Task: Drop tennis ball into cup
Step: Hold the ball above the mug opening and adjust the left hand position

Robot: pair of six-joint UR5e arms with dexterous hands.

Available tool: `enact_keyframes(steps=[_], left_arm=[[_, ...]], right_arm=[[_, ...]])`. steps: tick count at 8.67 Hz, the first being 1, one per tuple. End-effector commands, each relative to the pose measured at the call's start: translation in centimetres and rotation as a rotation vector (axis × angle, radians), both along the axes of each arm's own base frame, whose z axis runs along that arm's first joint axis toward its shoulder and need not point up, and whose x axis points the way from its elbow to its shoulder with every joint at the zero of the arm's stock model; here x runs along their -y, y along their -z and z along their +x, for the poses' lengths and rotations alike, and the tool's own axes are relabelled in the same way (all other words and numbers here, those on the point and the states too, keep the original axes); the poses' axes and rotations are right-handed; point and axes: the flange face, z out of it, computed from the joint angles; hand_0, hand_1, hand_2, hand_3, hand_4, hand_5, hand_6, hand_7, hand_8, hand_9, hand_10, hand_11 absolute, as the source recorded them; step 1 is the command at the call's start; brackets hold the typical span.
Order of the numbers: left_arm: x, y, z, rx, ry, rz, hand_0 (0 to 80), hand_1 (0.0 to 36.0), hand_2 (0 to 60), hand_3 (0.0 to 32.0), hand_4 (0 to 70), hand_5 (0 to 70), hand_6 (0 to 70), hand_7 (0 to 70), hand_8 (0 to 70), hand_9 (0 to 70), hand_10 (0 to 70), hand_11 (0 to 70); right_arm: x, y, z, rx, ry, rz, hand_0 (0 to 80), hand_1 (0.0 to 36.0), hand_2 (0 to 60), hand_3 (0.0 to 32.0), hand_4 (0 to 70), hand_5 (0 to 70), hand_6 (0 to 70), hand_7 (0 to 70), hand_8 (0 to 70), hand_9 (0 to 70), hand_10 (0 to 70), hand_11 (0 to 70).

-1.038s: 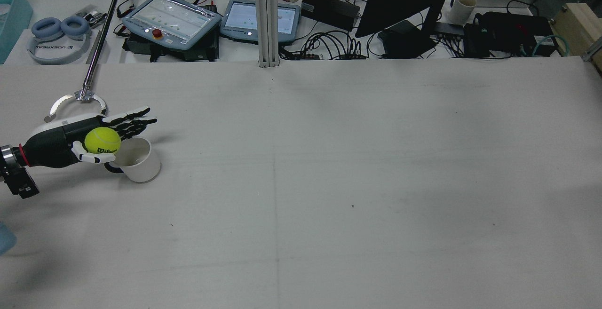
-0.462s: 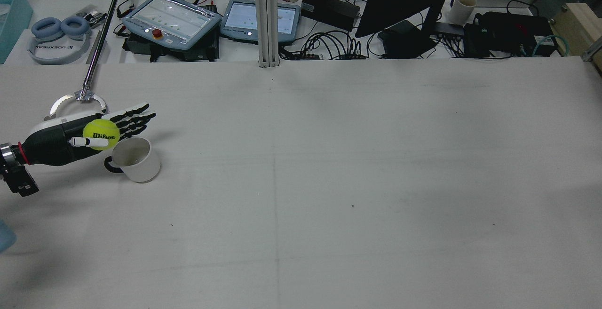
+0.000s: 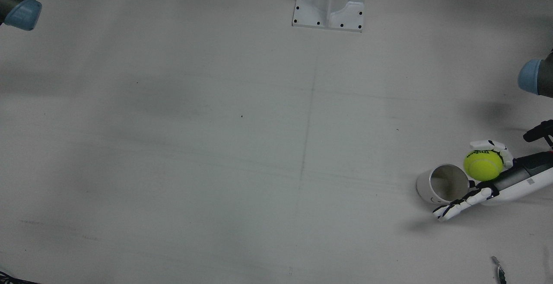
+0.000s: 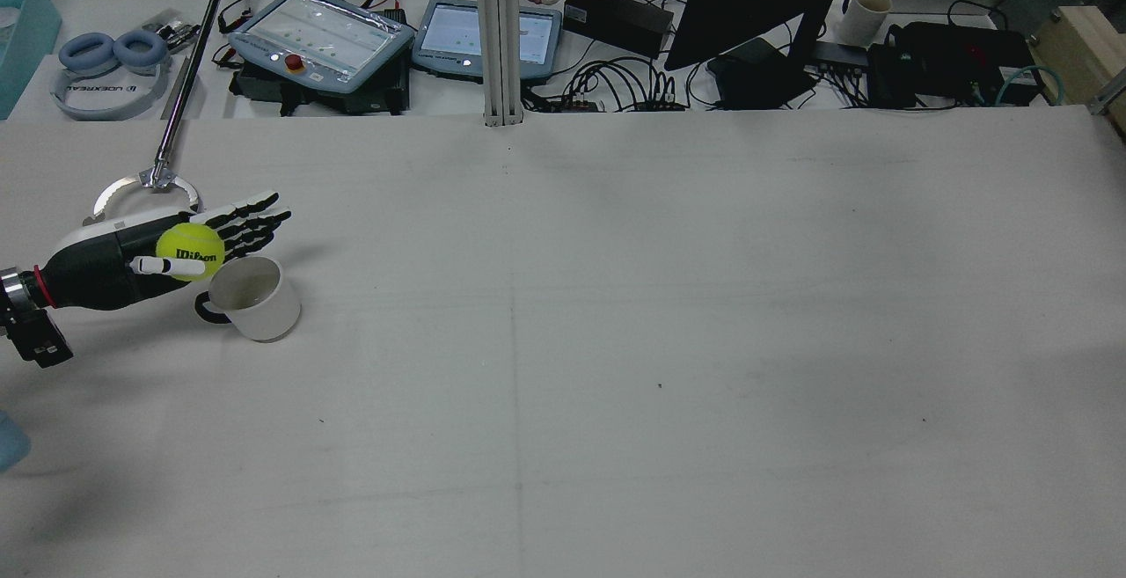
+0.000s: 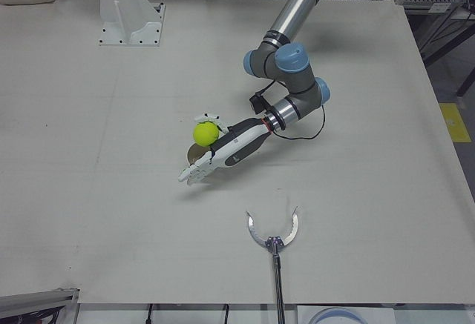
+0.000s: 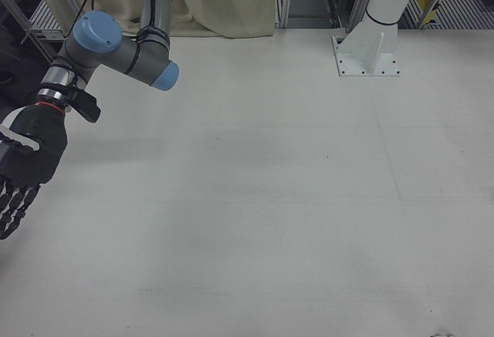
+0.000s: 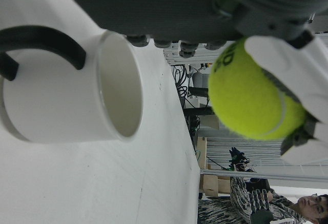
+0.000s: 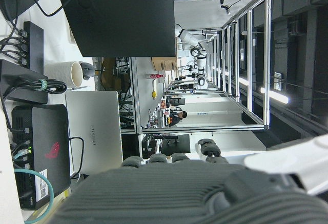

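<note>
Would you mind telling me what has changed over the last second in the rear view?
The left hand carried the tennis ball slightly up and away from the white cup, uncovering the cup's rim that it overlapped a second ago. The ball turned in the grasp, its printed logo now facing the camera, and a white finger lies across its front. Since half a second ago almost nothing has moved. The cup and the metal grabber tool stayed put.

tennis ball (image 4: 190,252) in left hand (image 4: 132,266) | above-beside cup (image 4: 255,298) | cup on table (image 4: 616,340)
</note>
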Motion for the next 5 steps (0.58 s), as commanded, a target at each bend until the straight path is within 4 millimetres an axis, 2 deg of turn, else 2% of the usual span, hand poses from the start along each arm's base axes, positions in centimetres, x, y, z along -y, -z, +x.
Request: enact_keyframes(steps=[1, 2, 3, 4, 5], left_arm=[[0.33, 0.13, -0.18, 0.006, 0.006, -0.007, 6.2, 14.0, 46.3, 8.2, 0.0, 0.0, 0.0, 5.9, 0.0, 0.0, 0.0, 0.0], [0.44, 0.28, -0.13, 0.009, 0.012, -0.001, 0.0, 10.4, 48.2, 11.8, 0.0, 0.0, 0.0, 2.0, 0.0, 0.0, 0.0, 0.0], [0.52, 0.28, -0.25, 0.008, 0.018, -0.002, 0.0, 6.5, 49.4, 14.4, 0.0, 0.0, 0.0, 0.2, 0.0, 0.0, 0.0, 0.0], [0.75, 0.42, -0.76, 0.007, 0.027, -0.001, 0.0, 4.4, 49.8, 15.2, 0.0, 0.0, 0.0, 0.0, 0.0, 0.0, 0.0, 0.0], [0.84, 0.50, -0.81, 0.007, 0.029, -0.001, 0.0, 4.5, 50.8, 15.6, 0.0, 0.0, 0.0, 0.0, 0.0, 0.0, 0.0, 0.0]], right_arm=[[0.00, 0.00, 0.00, 0.000, 0.000, 0.000, 0.0, 0.0, 0.0, 0.0, 0.0, 0.0, 0.0, 0.0, 0.0, 0.0, 0.0, 0.0], [0.00, 0.00, 0.00, 0.000, 0.000, 0.000, 0.0, 0.0, 0.0, 0.0, 0.0, 0.0, 0.0, 0.0, 0.0, 0.0, 0.0, 0.0], [0.02, 0.07, 0.00, 0.000, 0.000, 0.002, 0.0, 0.0, 0.0, 0.0, 0.0, 0.0, 0.0, 0.0, 0.0, 0.0, 0.0, 0.0], [0.02, 0.07, 0.00, 0.000, 0.000, 0.002, 0.0, 0.0, 0.0, 0.0, 0.0, 0.0, 0.0, 0.0, 0.0, 0.0, 0.0, 0.0], [0.02, 0.07, 0.00, 0.000, 0.000, 0.002, 0.0, 0.0, 0.0, 0.0, 0.0, 0.0, 0.0, 0.0, 0.0, 0.0, 0.0, 0.0]])
